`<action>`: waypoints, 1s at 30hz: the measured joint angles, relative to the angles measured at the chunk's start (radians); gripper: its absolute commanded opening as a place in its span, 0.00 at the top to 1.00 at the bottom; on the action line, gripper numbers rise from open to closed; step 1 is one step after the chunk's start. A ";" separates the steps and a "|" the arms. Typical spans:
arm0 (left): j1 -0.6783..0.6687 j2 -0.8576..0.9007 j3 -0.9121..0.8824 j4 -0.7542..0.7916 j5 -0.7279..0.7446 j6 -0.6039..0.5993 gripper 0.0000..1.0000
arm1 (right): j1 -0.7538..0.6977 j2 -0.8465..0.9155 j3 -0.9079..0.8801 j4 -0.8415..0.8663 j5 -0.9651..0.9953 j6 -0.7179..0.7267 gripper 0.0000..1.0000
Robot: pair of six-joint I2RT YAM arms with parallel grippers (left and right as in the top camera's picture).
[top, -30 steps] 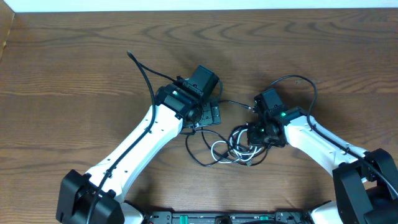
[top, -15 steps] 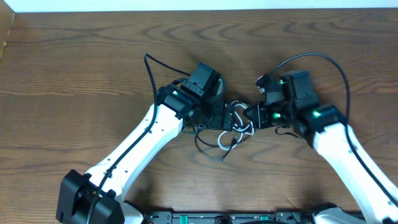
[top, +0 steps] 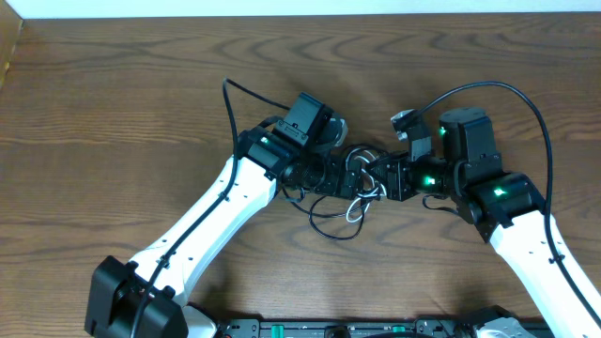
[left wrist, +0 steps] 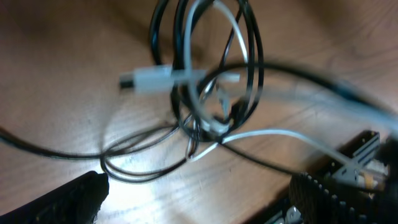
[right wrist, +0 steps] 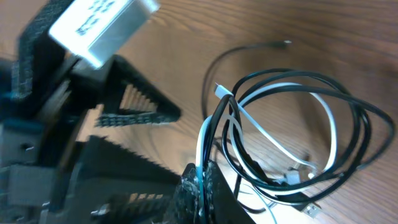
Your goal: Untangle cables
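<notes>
Pinching the cables (left wrist: 149, 79) tight, R hand (top: 373, 178) faces L hand (top: 329, 176), which gapes wide beside them.

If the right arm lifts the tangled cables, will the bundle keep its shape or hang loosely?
Probably floppy: the cables droop in loose loops from the shut right end effector. Likely light, being thin cords. The loops may slip apart; nothing visibly ties them.

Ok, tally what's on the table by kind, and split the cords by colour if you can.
arms: 2, left arm and right arm
cable tangle: 1, black and white cords looped together; how many of each colour cannot be told
total: 3
</notes>
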 measured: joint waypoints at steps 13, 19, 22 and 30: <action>0.006 0.000 0.000 0.064 -0.101 0.003 0.14 | -0.006 -0.001 0.000 0.090 -0.117 -0.006 0.99; 0.006 0.000 0.000 0.085 -0.137 0.004 0.40 | -0.006 -0.001 0.000 0.138 -0.205 -0.005 0.99; 0.006 0.000 0.000 0.085 -0.158 0.000 0.52 | -0.005 -0.001 0.000 0.159 -0.251 -0.005 0.99; 0.005 0.000 0.000 0.087 -0.214 0.006 0.92 | -0.005 -0.001 0.000 0.167 -0.290 -0.002 0.99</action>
